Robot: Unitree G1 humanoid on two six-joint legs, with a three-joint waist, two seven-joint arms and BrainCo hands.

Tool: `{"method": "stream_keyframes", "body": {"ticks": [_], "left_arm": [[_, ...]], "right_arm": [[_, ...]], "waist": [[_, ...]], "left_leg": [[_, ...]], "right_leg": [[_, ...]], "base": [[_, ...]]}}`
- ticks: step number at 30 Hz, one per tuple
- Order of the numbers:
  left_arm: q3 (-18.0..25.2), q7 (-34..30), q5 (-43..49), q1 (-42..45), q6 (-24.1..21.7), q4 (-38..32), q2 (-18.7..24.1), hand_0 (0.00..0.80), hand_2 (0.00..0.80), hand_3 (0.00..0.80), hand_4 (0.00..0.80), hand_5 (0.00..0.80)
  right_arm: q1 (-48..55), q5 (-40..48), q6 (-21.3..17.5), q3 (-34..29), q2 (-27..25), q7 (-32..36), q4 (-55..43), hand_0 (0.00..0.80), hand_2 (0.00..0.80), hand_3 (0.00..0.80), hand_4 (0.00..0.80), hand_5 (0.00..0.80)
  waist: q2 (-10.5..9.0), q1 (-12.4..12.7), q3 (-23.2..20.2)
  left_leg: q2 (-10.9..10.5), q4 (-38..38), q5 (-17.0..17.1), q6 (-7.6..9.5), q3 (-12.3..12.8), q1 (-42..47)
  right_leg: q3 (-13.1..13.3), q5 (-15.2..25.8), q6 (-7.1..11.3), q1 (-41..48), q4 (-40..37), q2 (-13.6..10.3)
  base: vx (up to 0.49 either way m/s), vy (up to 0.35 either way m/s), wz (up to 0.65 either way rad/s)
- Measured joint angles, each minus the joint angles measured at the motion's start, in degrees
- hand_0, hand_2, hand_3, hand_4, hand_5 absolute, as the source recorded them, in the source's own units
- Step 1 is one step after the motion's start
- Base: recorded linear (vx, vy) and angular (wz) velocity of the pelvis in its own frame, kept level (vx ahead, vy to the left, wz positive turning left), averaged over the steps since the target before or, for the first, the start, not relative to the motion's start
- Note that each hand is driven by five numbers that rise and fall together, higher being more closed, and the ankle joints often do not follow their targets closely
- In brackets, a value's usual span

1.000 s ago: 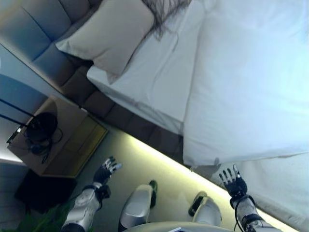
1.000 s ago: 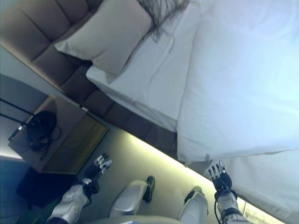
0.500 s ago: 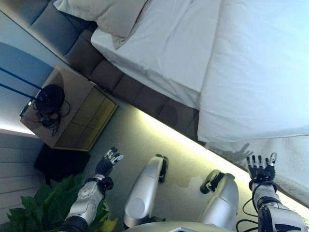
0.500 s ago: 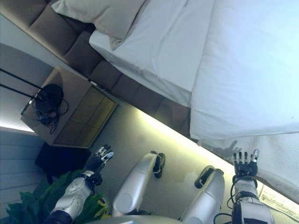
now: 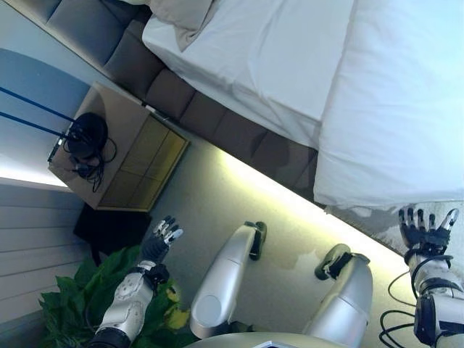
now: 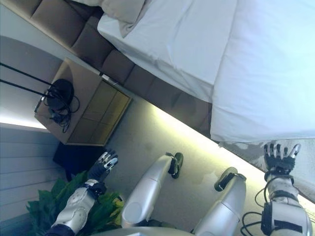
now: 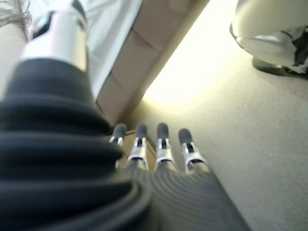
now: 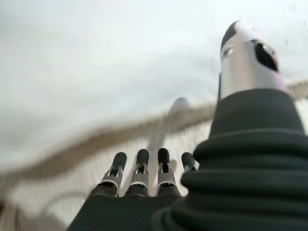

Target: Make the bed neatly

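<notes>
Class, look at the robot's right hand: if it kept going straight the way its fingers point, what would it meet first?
Most likely the hanging edge of the white duvet. The open right robot hand points straight at it, though depth is hard to judge.

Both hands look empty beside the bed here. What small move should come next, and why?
Probably reach the right hand up to the hanging edge of the white duvet and grasp it. That hand is open just below that edge, holding nothing, while the left hand, also open, hangs over the floor, far from the bed.
</notes>
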Motion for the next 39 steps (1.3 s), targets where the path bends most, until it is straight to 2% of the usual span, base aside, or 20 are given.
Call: {"method": "stream_keyframes", "body": {"ticks": [10,21,22,23,25,26,32,39], "left_arm": [[0.04,-0.80,-1.03,0.20,-0.84,-1.34,1.40,0.000,0.000,0.000,0.000,0.000],[0.03,-0.98,-2.82,0.43,-1.11,-2.10,1.37,0.000,0.000,0.000,0.000,0.000],[0.05,-1.05,-2.89,0.42,-1.11,-2.12,1.38,0.000,0.000,0.000,0.000,0.000],[0.04,-1.12,-3.04,0.43,-1.11,-2.14,1.38,0.000,0.000,0.000,0.000,0.000],[0.05,-1.16,-3.33,0.44,-1.11,-2.34,1.39,0.000,0.000,0.000,0.000,0.000],[0.05,-1.16,-3.33,0.48,-1.11,-2.37,1.38,0.000,0.000,0.000,0.000,0.000],[0.09,-1.36,-3.33,2.04,-1.10,-2.33,1.38,0.000,0.000,0.000,0.000,0.000],[0.08,-1.72,-3.33,2.12,-1.19,-2.30,1.33,0.000,0.000,0.000,0.000,0.000]], "right_arm": [[-3.59,-0.31,1.08,0.05,-3.93,-0.64,0.13,0.000,0.000,0.000,0.000,0.000],[-6.57,-8.29,2.15,0.63,-6.25,-3.50,0.54,0.000,0.000,0.000,0.000,0.000],[-6.57,-8.91,2.31,0.69,-6.25,-3.50,0.60,0.085,0.085,0.085,0.085,0.085],[-6.58,-9.33,2.47,0.71,-6.25,-3.49,0.63,0.242,0.242,0.242,0.242,0.242],[-6.57,-10.36,2.41,1.25,-6.33,-3.48,1.19,0.684,0.684,0.684,0.684,0.684],[-6.59,-11.21,2.33,1.48,-6.45,-3.48,1.37,0.800,0.800,0.800,0.800,0.800],[-9.51,-16.76,1.92,2.69,-6.74,-1.90,0.99,0.800,0.800,0.800,0.800,0.800],[-9.62,-20.78,1.43,5.15,-5.64,-0.36,0.98,0.800,0.800,0.800,0.800,0.800]], "waist": [[1.63,-0.01,1.27],[1.63,0.18,1.74],[1.65,0.24,1.87],[1.64,0.42,2.01],[1.63,0.93,2.09],[1.60,1.34,2.11],[1.61,1.49,2.10],[1.51,2.42,2.16]], "left_leg": [[-0.15,0.35,0.10,0.14,0.38,-1.99],[0.44,-0.13,0.17,0.06,1.17,-1.58],[0.51,-0.19,0.17,0.05,1.18,-1.07],[0.56,-0.36,0.16,0.05,1.17,-0.49],[0.53,-0.91,0.16,0.05,1.08,0.61],[0.41,-1.18,0.19,0.01,0.98,1.04],[0.10,-1.51,0.64,0.00,0.19,1.34],[-0.15,-5.96,2.24,-0.16,-0.33,5.64]], "right_leg": [[0.58,0.40,0.27,-2.39,0.09,0.00],[1.00,1.06,-0.24,-2.42,-0.62,0.61],[0.93,1.06,-0.25,-1.84,-0.76,0.70],[0.86,1.05,-0.24,-1.19,-0.90,0.73],[0.57,1.06,-0.19,-0.03,-1.39,0.74],[0.50,0.91,0.04,0.37,-1.64,0.75],[-0.30,1.34,0.17,1.47,-2.32,0.64],[-1.97,2.57,0.19,6.25,-6.29,0.86]], "base": [[-0.004,0.011,-0.01],[0.044,0.013,-0.04],[0.078,-0.022,-0.05],[0.087,-0.017,-0.03],[0.085,0.004,-0.01],[0.083,0.022,0.02],[0.045,0.022,0.05],[0.032,-0.001,0.01]]}}
